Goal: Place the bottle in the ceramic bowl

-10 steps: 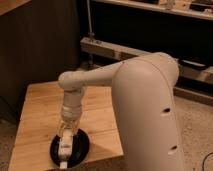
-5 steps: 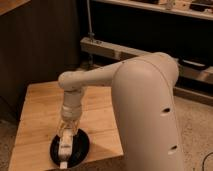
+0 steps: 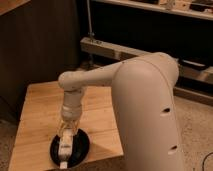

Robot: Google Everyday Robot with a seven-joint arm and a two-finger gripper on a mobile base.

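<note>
The black ceramic bowl (image 3: 79, 149) sits near the front edge of the small wooden table (image 3: 40, 110). The white bottle (image 3: 64, 150) lies over the bowl, its lower end reaching past the bowl's front rim. My gripper (image 3: 67, 131) slants down over the bowl at the bottle's upper end, at the tip of my white arm (image 3: 85, 80). Whether it holds the bottle does not show.
My large white arm body (image 3: 147, 115) fills the right side and hides the table's right edge. A dark wall panel stands behind the table. A metal rail and shelving (image 3: 115, 50) run across the back. Speckled floor shows at right.
</note>
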